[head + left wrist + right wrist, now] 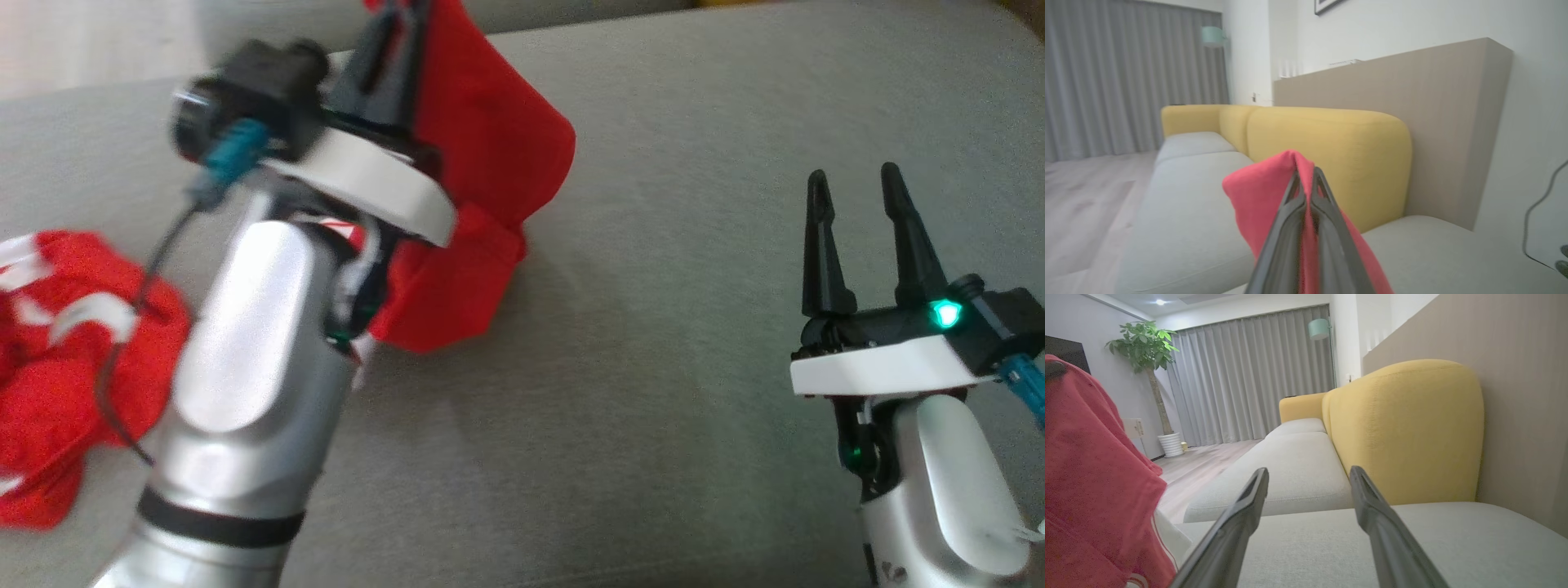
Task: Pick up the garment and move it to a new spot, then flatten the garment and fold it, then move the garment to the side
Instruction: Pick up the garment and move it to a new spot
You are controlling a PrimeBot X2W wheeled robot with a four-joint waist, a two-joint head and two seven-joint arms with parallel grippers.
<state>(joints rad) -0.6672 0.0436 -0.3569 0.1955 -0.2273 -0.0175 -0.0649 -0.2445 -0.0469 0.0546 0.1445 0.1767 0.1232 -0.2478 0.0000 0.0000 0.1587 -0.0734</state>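
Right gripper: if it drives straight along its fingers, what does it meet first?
Nothing close: the open right gripper points low over the grey seat cushion, clear of the red garment at its left. Further on, probably the yellow backrest or the farther cushion beside it; depth unclear.

Left gripper [1305, 175], jaws pressed together on a raised fold of the red garment [1255, 204], which drapes down both sides of the fingers. Behind: grey seat cushions [1188, 212], yellow backrest [1339, 139], beige wall panel [1412, 81], grey curtain [1126, 73] at far left.
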